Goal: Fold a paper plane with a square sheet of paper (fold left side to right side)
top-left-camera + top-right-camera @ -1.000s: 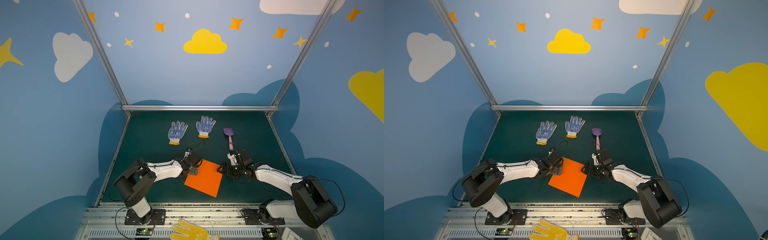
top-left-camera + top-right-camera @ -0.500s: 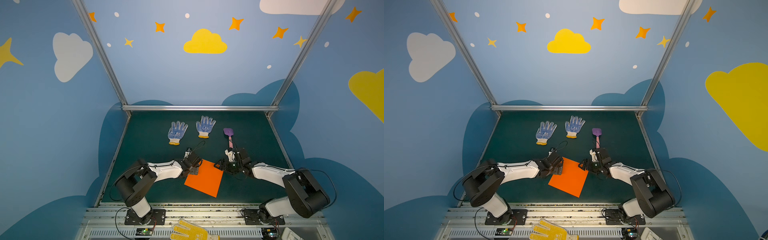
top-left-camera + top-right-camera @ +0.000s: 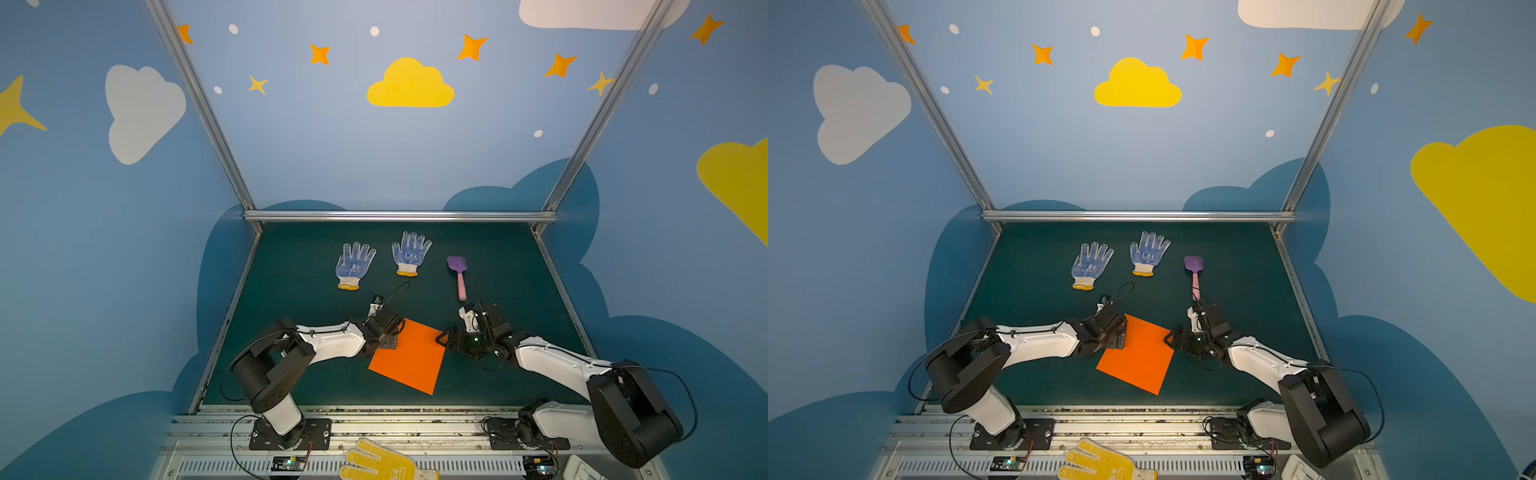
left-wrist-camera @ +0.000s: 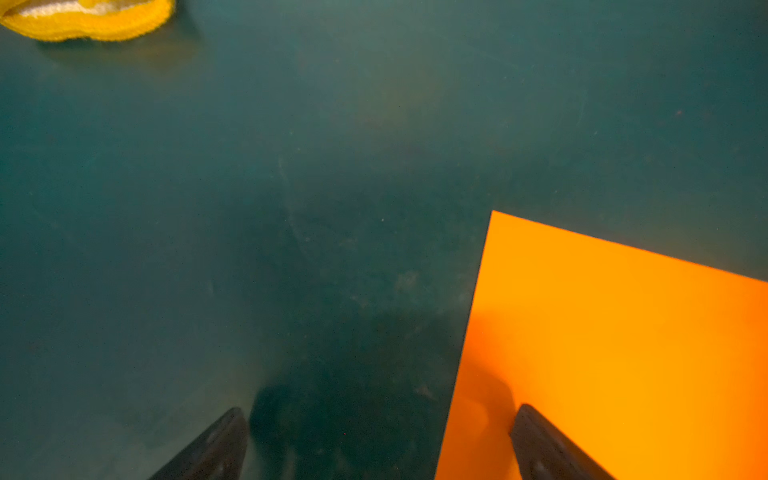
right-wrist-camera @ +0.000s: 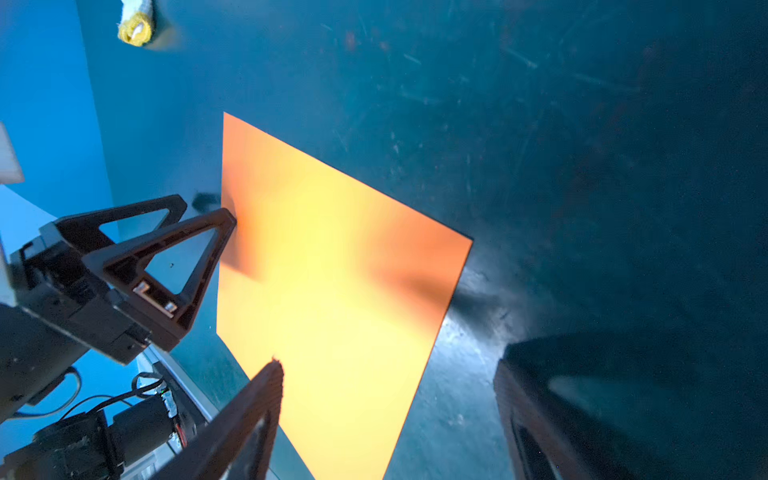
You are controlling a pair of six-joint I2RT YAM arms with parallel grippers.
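Only the right arm [image 3: 557, 365] has moved a little since a second ago. Its elbow swung in and then back out. The right gripper [image 3: 444, 337] is still by the right side of the paper. The square sheet of paper [image 3: 409, 357] and the left gripper [image 3: 390, 340] have stayed where they were.

In both top views the square sheet of paper [image 3: 1136, 357] lies flat on the green table [image 3: 299, 291]. It is near the front edge, about in the middle. It is turned a bit, so one corner points at the front edge.

The left gripper [image 4: 380, 411] is wide open and holds nothing. In the left wrist view one finger [image 4: 536, 440] sits on the sheet [image 4: 623, 353], just inside its left side. The other finger [image 4: 216, 444] is over the bare table.

The right gripper [image 5: 388, 370] is open too and holds nothing. In the right wrist view one finger [image 5: 253, 411] is over the sheet [image 5: 332, 291] and the other [image 5: 540, 415] is over the table. The right side of the sheet runs between them. The left gripper [image 5: 207, 210] shows there as well, touching the far side of the sheet.

Two blue dotted gloves [image 3: 354, 268] lie side by side toward the back edge. A purple and pink toy shovel [image 3: 458, 274] lies just to their right. A yellow glove [image 3: 382, 461] lies on the metal rail in front of the table.
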